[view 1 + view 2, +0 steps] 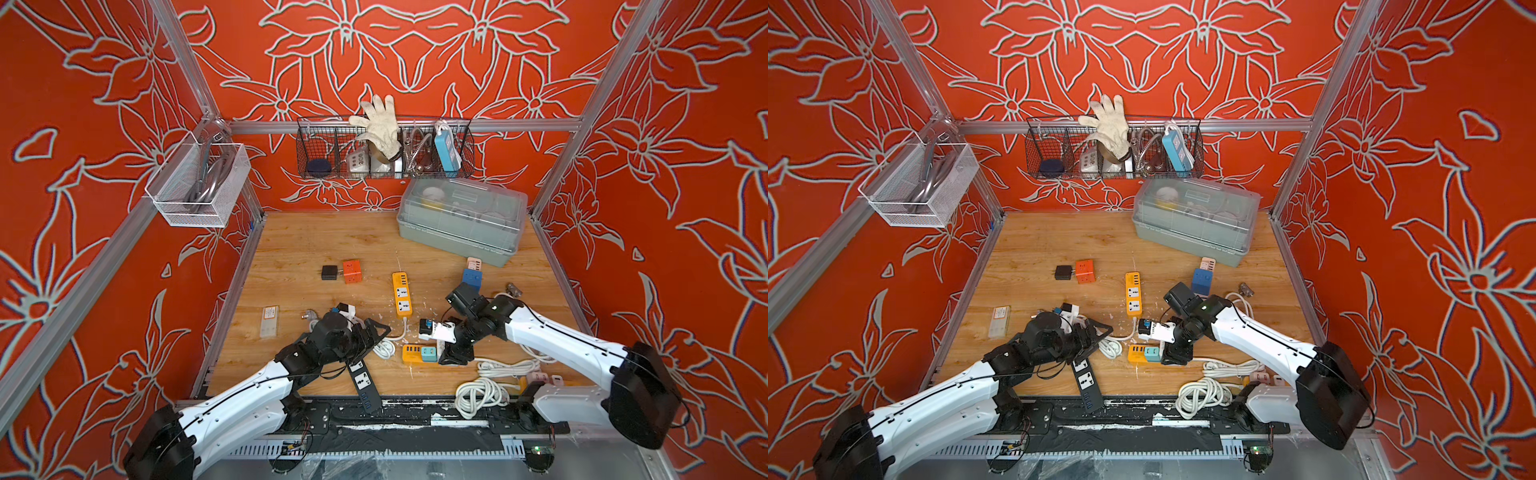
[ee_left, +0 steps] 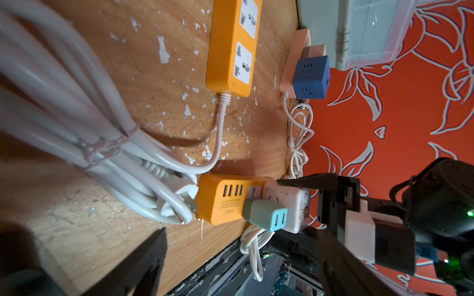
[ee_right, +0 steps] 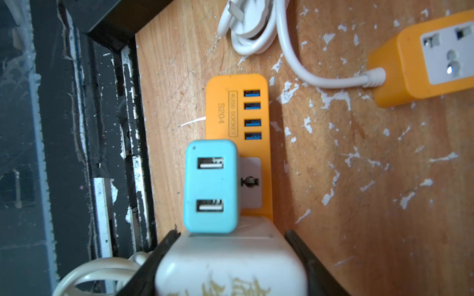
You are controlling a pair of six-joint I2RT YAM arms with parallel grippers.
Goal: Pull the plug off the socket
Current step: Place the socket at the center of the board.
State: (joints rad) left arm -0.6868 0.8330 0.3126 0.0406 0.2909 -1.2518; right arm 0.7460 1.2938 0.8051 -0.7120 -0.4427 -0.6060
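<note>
The left hand [image 1: 375,341] is hovering near the USB-port end of the short orange socket strip [image 3: 223,107], jaws standing wide apart with nothing between them. The teal plug [image 3: 210,187] is sitting fully seated in that strip's socket face, close to the front edge of the bench [image 3: 359,166]. At the strip's other end the right hand [image 3: 230,241] is clamping a white adapter block [image 2: 289,205] on both sides; this block is still plugged in. Judgement: the approach is under way, the pull not yet begun. The next move is calling for the left hand to grip the strip's USB-port end and hold it while the right hand draws the white block straight off.
</note>
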